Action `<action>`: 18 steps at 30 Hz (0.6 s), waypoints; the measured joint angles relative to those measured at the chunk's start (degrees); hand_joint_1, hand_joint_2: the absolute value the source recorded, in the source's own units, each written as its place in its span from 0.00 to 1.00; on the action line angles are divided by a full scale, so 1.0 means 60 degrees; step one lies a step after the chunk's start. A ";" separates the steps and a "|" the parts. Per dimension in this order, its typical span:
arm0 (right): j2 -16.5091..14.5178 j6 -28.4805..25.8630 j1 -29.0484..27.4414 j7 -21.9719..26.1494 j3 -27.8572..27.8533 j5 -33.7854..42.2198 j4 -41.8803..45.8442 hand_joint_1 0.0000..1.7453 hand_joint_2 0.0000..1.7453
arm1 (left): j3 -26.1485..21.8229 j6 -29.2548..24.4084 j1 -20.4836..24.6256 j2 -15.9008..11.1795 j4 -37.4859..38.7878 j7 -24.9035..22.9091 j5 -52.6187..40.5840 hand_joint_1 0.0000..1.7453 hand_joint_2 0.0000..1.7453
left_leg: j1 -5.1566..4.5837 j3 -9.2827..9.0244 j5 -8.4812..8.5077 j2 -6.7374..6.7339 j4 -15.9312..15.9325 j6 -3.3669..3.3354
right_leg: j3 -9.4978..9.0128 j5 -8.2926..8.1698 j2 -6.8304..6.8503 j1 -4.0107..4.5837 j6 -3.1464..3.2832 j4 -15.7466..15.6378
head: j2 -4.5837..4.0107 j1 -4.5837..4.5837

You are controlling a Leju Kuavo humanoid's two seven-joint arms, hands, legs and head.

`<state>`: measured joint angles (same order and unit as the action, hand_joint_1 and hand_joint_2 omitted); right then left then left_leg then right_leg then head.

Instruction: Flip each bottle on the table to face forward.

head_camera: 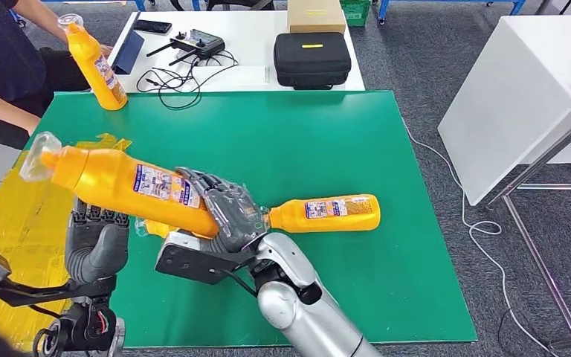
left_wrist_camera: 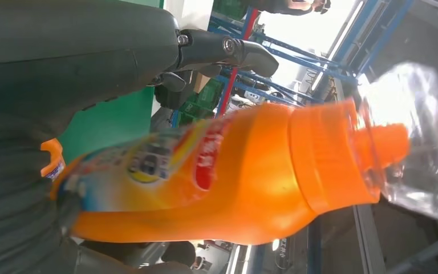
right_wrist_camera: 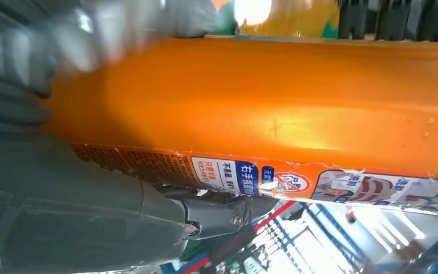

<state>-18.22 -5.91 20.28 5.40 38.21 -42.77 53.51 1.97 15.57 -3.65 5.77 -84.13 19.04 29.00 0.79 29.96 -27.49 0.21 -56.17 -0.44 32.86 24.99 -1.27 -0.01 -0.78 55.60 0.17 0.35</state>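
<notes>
A large orange bottle is held off the green desk, lying almost level, its clear-capped neck pointing away past the left robot hand. The right robot hand grips the bottle's base end, fingers wrapped over the printed label. The left robot hand sits under the body, fingers extended up against its underside; whether it truly grips or only props is hard to tell. Just beyond the right robot hand, a second bottle lies flat on the desk. A third bottle stands far ahead of the left robot hand. Risk: the smooth bottle could slip or roll during a handover between the two, dropping onto the lying bottle
</notes>
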 joint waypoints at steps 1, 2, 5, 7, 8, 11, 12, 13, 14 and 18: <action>-0.0031 -0.0002 0.0021 0.0005 0.0066 0.0000 -0.0093 1.00 1.00 | -0.0005 -0.0002 0.0000 -0.0016 0.0000 0.0000 0.0009 0.00 1.00 | 0.0000 0.0000 0.0000 0.0000 0.0000 0.0000 | 0.0000 0.0000 0.0000 0.0000 0.0000 0.0000 | 0.0000 0.0000; -0.0058 -0.0004 0.0039 0.0009 0.0121 0.0000 -0.0178 1.00 1.00 | -0.0010 -0.0004 0.0000 -0.0028 0.0000 0.0000 0.0018 0.00 1.00 | 0.0000 0.0000 0.0000 0.0000 0.0000 0.0000 | 0.0000 0.0000 0.0000 0.0000 0.0000 0.0000 | 0.0000 0.0000; -0.0104 -0.0006 0.0082 0.0018 0.0250 0.0000 -0.0371 1.00 1.00 | -0.0020 -0.0005 0.0000 -0.0058 0.0000 0.0000 0.0036 0.00 1.00 | 0.0000 0.0000 0.0001 0.0000 0.0000 0.0001 | -0.0001 0.0000 0.0000 -0.0001 0.0000 0.0000 | 0.0000 0.0000; -0.0116 -0.0007 0.0099 0.0021 0.0298 0.0000 -0.0458 1.00 1.00 | -0.0034 -0.0005 0.0000 -0.0072 0.0000 0.0000 0.0037 0.00 1.00 | -0.0001 0.0000 0.0001 0.0000 0.0000 0.0001 | -0.0001 0.0000 0.0000 -0.0001 0.0000 0.0000 | 0.0000 0.0000; -0.0120 -0.0008 0.0112 0.0022 0.0310 0.0000 -0.0493 1.00 1.00 | -0.0042 -0.0005 0.0000 -0.0078 0.0000 0.0000 0.0037 0.00 1.00 | -0.0001 0.0000 0.0001 0.0000 0.0000 0.0001 | -0.0001 0.0000 0.0000 -0.0001 0.0000 0.0000 | 0.0000 0.0000; -0.0142 -0.0009 0.0180 0.0025 0.0361 0.0004 -0.0619 1.00 1.00 | -0.0051 -0.0004 0.0001 -0.0096 0.0000 0.0000 0.0037 0.00 1.00 | -0.0002 0.0000 0.0001 -0.0001 0.0000 0.0001 | -0.0001 0.0000 0.0001 -0.0002 0.0000 0.0000 | 0.0000 -0.0001; -0.0163 -0.0005 0.0198 0.0026 0.0382 0.0015 -0.0671 1.00 1.00 | -0.0052 -0.0004 0.0001 -0.0098 0.0000 -0.0005 0.0037 0.00 1.00 | -0.0002 0.0000 0.0001 -0.0001 0.0000 0.0001 | 0.0000 0.0000 0.0001 -0.0002 0.0000 0.0000 | 0.0000 -0.0001; -0.0188 0.0008 0.0217 0.0025 0.0405 0.0037 -0.0723 1.00 1.00 | -0.0053 -0.0003 0.0001 -0.0098 0.0000 -0.0023 0.0048 0.00 1.00 | -0.0002 0.0000 0.0001 -0.0001 0.0000 0.0001 | 0.0000 0.0000 0.0001 -0.0002 0.0000 0.0000 | 0.0000 -0.0001; -0.0217 0.0033 0.0250 0.0004 0.0434 0.0082 -0.0789 1.00 1.00 | -0.0054 0.0003 0.0001 -0.0098 0.0000 -0.0062 0.0068 0.00 1.00 | -0.0001 0.0000 0.0001 -0.0001 0.0000 0.0001 | 0.0001 0.0000 0.0001 -0.0001 0.0000 0.0000 | 0.0000 -0.0001; -0.0298 0.0168 0.0569 -0.0249 0.0682 0.0691 -0.1255 1.00 1.00 | 0.0063 0.0124 -0.0008 -0.0100 -0.0001 -0.0335 0.0278 0.00 1.00 | -0.0001 0.0000 0.0001 -0.0001 0.0000 0.0001 | 0.0002 0.0000 0.0001 0.0000 0.0000 0.0000 | 0.0000 -0.0002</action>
<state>-20.01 -4.90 23.70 3.91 42.30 -38.63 45.98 2.34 16.31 -3.70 5.17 -84.13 17.03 30.67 0.78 29.95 -27.48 0.20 -56.17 -0.44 32.87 24.99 -1.27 -0.01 -0.78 55.60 0.17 0.34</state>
